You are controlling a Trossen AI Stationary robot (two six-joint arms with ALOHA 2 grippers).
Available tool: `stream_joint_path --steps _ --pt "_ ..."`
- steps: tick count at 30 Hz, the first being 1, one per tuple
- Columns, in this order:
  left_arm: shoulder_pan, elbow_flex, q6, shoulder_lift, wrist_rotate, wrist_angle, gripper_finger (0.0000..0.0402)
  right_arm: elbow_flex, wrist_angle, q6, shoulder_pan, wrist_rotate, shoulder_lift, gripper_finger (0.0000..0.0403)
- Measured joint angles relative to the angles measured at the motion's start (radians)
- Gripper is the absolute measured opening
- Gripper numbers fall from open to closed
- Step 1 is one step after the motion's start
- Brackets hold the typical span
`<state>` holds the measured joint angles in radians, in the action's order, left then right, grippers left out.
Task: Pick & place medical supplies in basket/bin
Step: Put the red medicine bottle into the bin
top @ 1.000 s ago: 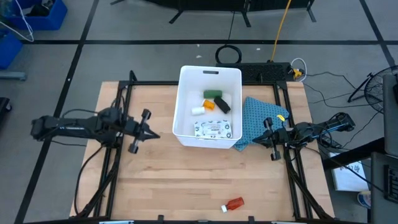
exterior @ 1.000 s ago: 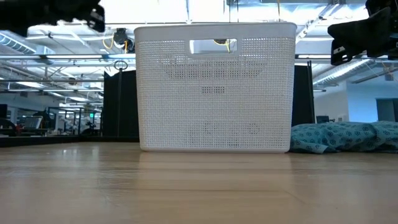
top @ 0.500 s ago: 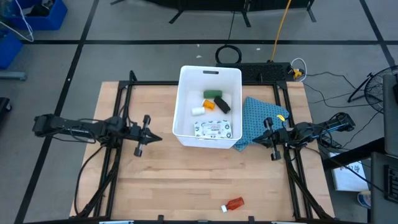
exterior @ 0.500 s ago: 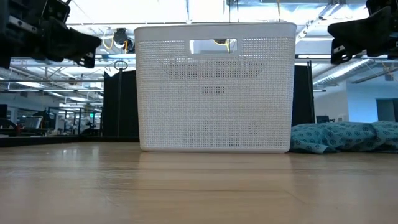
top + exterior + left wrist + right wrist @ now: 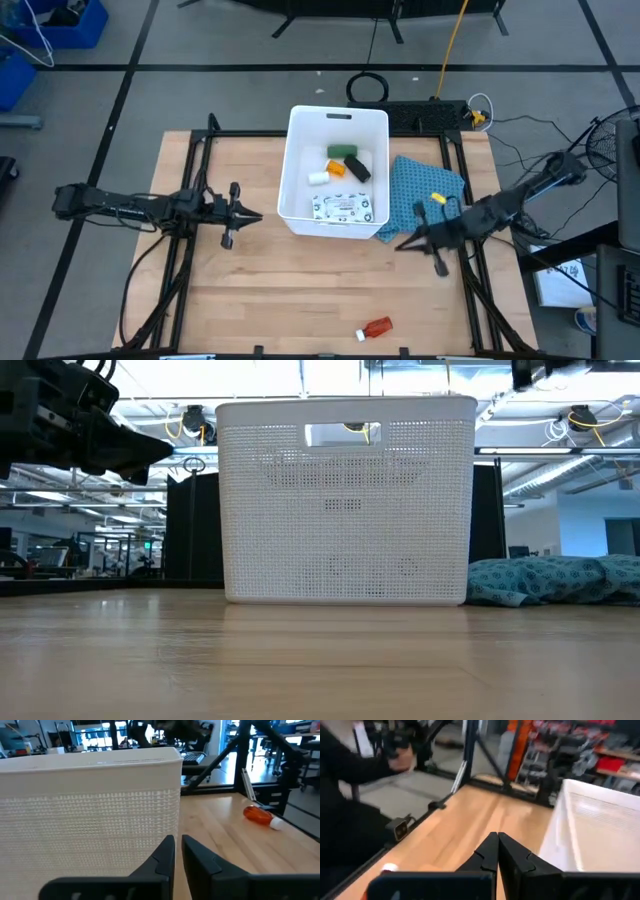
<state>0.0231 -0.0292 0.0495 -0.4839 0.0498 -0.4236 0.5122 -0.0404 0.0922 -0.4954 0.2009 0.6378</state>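
The red white-capped bottle (image 5: 377, 327) lies alone near the desk's front edge, long axis roughly along that edge, seemingly nearer the right gripper (image 5: 402, 245), whose fingers are closed and empty, than the closed, empty left gripper (image 5: 258, 216).

A matt white perforated plastic tub (image 5: 345, 500) is seen on a smooth, light wooden table (image 5: 300, 290), beside patterned blue cloth (image 5: 555, 580).

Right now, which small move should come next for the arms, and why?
Probably the right pincer, shut and empty, should swing toward the red bottle. That bottle lies alone near the table's front edge, outside the white bin, and this pincer looks nearer to it than the left pincer.
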Motion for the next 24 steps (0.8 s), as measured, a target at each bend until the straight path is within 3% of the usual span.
stream_joint_path --steps 6,9,17,24 --pt "0.000 0.000 -0.004 0.000 -0.007 0.000 0.0044 0.347 0.206 -0.109 -0.127 0.037 0.414 0.0004" --pt "0.000 0.000 -0.011 0.000 -0.007 0.000 0.0044 0.491 0.247 -0.215 -0.171 0.035 0.567 0.0026" --pt "0.000 0.000 -0.066 0.000 -0.006 0.002 0.0044 0.714 0.396 -0.467 -0.231 0.034 0.882 0.0173" --pt "0.000 -0.001 -0.085 0.000 -0.006 0.003 0.0044 0.740 0.406 -0.372 -0.265 -0.012 1.010 0.0284"
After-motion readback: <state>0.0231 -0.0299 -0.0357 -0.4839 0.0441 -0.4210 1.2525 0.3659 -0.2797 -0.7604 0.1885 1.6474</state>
